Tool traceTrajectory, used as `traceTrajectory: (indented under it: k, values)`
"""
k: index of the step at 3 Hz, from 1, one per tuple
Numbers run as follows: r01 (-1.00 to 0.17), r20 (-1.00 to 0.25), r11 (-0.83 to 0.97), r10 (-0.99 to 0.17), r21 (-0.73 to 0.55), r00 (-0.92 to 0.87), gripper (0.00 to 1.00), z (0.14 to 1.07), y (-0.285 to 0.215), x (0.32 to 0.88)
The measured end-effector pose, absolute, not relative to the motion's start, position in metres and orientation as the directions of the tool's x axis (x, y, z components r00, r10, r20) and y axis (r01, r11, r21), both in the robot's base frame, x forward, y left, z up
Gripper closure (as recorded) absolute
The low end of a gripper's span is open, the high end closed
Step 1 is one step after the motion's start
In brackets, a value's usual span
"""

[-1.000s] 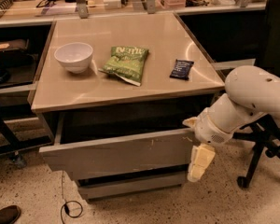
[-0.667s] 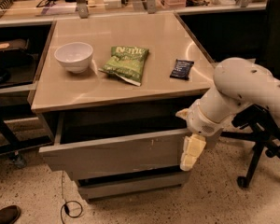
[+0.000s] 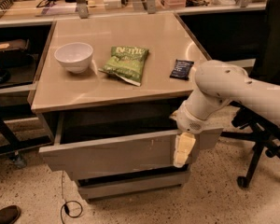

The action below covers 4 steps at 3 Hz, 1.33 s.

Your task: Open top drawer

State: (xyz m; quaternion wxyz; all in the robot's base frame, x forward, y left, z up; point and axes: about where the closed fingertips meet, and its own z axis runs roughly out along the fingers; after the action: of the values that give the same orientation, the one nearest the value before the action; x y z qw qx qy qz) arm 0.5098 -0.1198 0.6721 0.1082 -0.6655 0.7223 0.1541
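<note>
The top drawer (image 3: pixel 107 155) is a tall grey handleless front with small white scuffs right of centre. It stands pulled out from under the tan tabletop (image 3: pixel 130 85), with a dark gap showing behind its upper edge. My gripper (image 3: pixel 183 149) is cream-coloured and hangs downward from the white arm (image 3: pixel 224 90). It lies against the right part of the drawer front, just below its top edge. A shorter grey drawer front (image 3: pixel 130 186) sits below, less far out.
On the tabletop are a white bowl (image 3: pixel 74 56), a green snack bag (image 3: pixel 126 63) and a dark packet (image 3: pixel 181 69). A black office chair (image 3: pixel 261 143) stands at the right. A cable (image 3: pixel 70 208) and a shoe (image 3: pixel 4 214) lie on the floor at the left.
My arm and gripper have moved left along the drawer front, from its right end to over its right part. The drawer stays pulled out about the same.
</note>
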Motion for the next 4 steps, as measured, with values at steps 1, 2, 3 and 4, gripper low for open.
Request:
traceTrajectory:
  k: [1,2,3,4]
  values:
    - [-0.989,-0.343,0.105,-0.929,0.107,-0.135,0.00,0.674,-0.130,0.491]
    - [-0.981,-0.345,0.132,-0.922,0.143,-0.174,0.00,0.673,-0.138,0.462]
    - [-0.976,-0.343,0.128,-0.921,0.179,-0.184,0.00,0.668,-0.137,0.441]
    - [-0.976,-0.344,0.123,-0.921,0.179,-0.180,0.00,0.668,-0.137,0.441]
